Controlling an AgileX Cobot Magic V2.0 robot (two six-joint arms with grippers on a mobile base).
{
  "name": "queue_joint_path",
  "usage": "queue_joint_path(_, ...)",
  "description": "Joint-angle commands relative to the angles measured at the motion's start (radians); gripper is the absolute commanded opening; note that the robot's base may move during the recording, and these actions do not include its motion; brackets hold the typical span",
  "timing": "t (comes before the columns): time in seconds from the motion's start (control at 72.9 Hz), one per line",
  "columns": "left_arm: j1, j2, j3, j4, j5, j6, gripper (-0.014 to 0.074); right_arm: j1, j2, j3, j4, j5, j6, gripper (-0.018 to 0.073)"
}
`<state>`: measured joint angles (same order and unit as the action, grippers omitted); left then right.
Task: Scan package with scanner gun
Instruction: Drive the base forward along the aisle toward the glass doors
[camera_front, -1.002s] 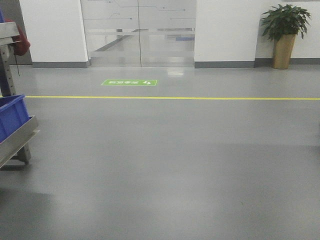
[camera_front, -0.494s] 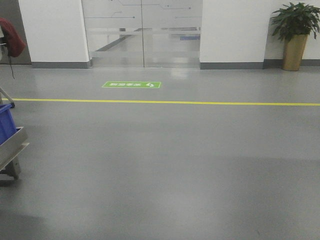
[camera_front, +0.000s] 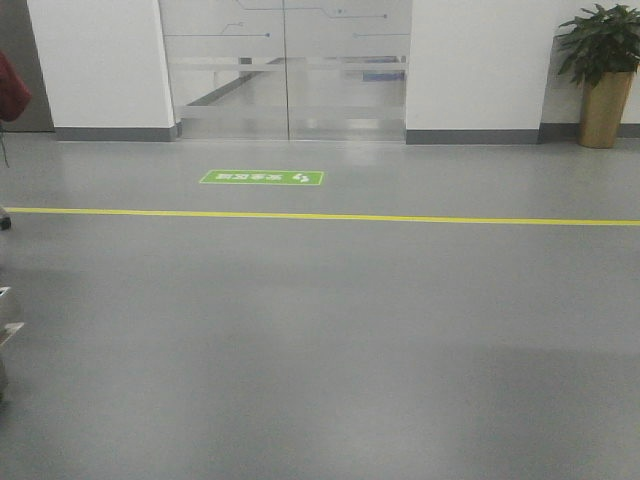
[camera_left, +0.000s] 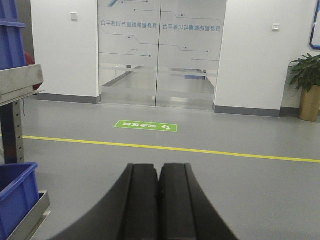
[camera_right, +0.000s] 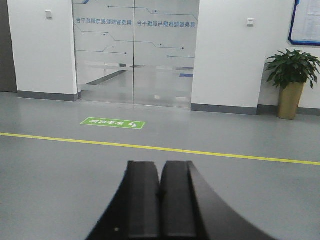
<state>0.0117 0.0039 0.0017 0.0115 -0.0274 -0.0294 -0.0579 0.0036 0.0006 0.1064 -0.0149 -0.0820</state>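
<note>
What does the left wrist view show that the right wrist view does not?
Only the left wrist view shows the blue bins on a metal rack at its left edge, and the left gripper, with its jaws shut together. Only the right wrist view shows the right gripper, also shut and holding nothing. Both views share the glass door, the green floor sign, the yellow line across the grey floor, and the potted plant at the right.
</note>
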Motion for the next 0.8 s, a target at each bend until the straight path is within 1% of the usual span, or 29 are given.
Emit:
queue_joint_path(0.0,-0.007,-0.004,-0.002,0.001,-0.016,0.000,-0.0111,0.000,-0.004,-0.001,-0.005,-0.018,0.000,-0.0168)
queue_joint_path(0.782,-0.007,-0.004,-0.002,0.001,-0.016,0.000,-0.0111,0.000,-0.004,-0.001,-0.005,-0.018,0.000,-0.0168)
